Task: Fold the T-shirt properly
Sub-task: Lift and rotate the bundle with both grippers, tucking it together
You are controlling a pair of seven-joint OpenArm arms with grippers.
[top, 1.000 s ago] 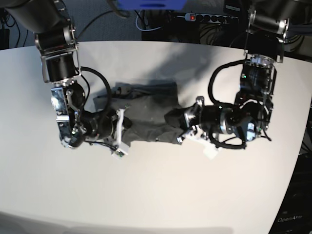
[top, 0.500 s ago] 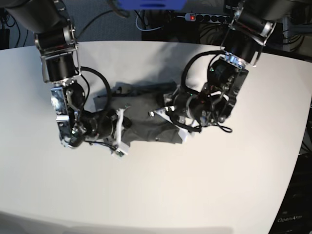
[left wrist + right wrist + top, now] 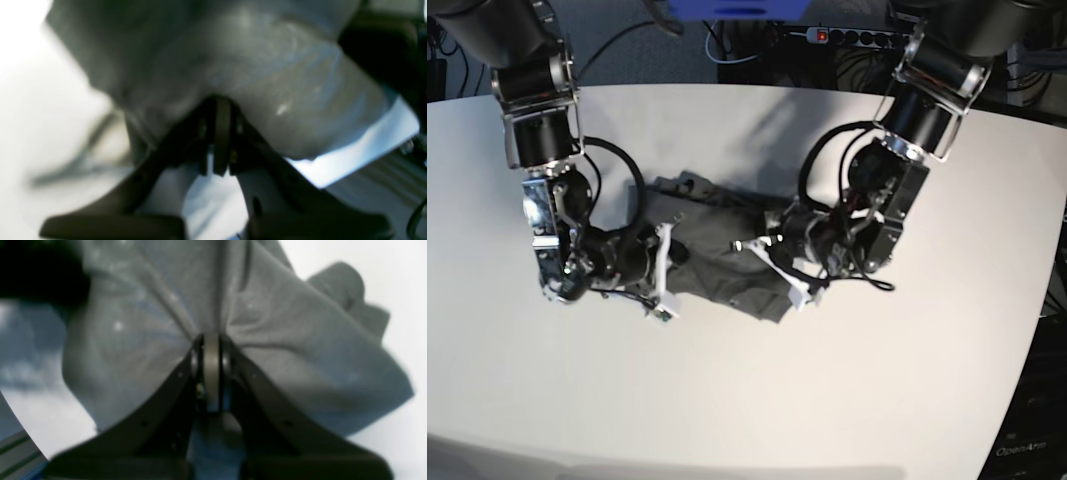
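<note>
Between the two hands, the T-shirt (image 3: 727, 265) bunches on the surface (image 3: 757, 400) as the left hand (image 3: 772, 262), clamped on cloth, has swept toward the right hand (image 3: 663, 272), also pinching fabric — a fold seems underway.

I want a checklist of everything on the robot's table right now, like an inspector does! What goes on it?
Surface: white table, bare around the cloth.
Job's things: T-shirt, dark grey, bunched and creased between the two arms, not folded flat.
Clutter: nothing seen on the table.
Grippers: left gripper shut on a pinch of the T-shirt; right gripper shut on a gathered fold of it, creases fanning out from the jaws.
Cables: black cable loops on both arms; more cables behind the table.
Surroundings: power strip with a red switch behind the far edge, and a blue object at the top.
</note>
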